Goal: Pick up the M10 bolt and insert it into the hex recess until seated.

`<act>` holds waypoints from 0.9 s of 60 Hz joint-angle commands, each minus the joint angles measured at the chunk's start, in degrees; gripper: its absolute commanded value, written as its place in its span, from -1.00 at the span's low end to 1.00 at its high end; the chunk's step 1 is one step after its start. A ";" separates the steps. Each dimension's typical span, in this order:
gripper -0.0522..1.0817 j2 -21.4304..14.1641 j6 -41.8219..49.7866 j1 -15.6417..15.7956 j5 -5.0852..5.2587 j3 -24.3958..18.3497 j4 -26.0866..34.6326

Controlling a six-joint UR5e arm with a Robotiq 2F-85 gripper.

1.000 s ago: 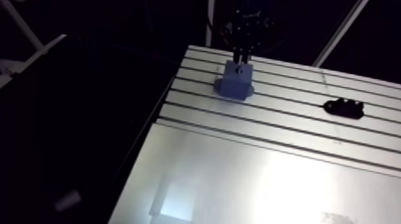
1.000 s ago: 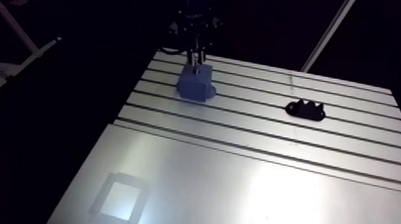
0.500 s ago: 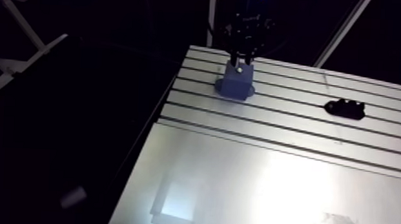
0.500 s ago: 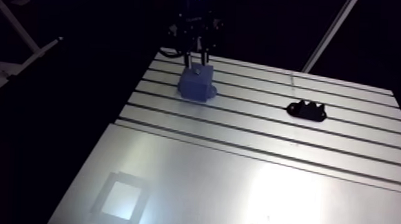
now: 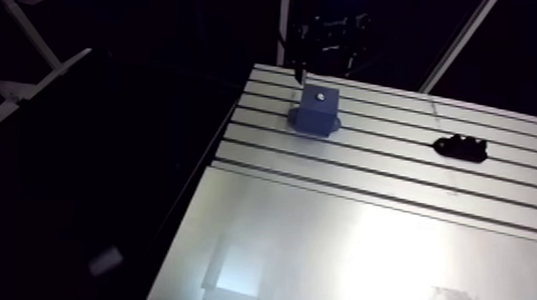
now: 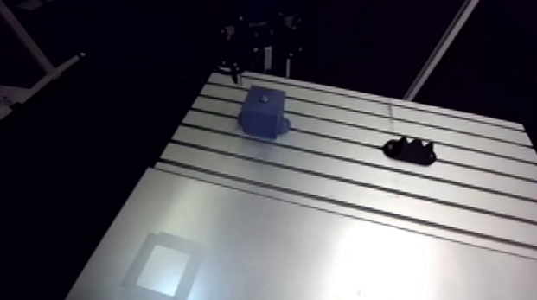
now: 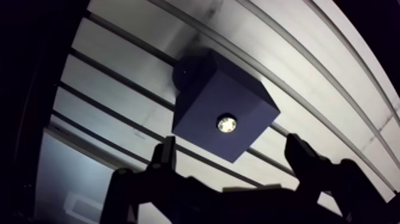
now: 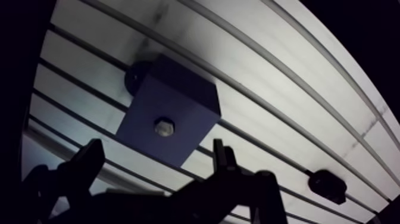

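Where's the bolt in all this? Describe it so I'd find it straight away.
On the slotted metal table, a blue block stands near the far edge. The bolt is the small hexagonal head set in the middle of the block's top face. It is the only shiny spot on the block; the black part farther along is dark all over.

Small blk part lies flat on slotted alu table.
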 commanded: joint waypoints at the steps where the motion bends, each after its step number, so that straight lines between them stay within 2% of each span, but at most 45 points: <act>1: 0.30 -0.77 6.72 0.01 0.06 -0.66 0.02; 2: 0.61 -0.95 8.54 -0.14 0.20 -0.69 0.12; 3: 0.61 -0.95 8.54 -0.14 0.20 -0.69 0.12; 4: 0.86 -1.20 10.53 -0.16 0.45 -0.69 0.28; 5: 0.95 -1.24 12.70 -0.09 0.56 -0.84 0.68; 16: 0.99 -1.57 17.77 0.01 1.52 -0.04 2.70; 32: 0.99 -2.18 25.31 0.01 1.46 1.22 2.42; 46: 0.99 -2.13 25.65 -0.51 1.29 1.50 -0.58; 54: 0.99 -2.04 25.83 -0.69 1.54 2.84 -2.60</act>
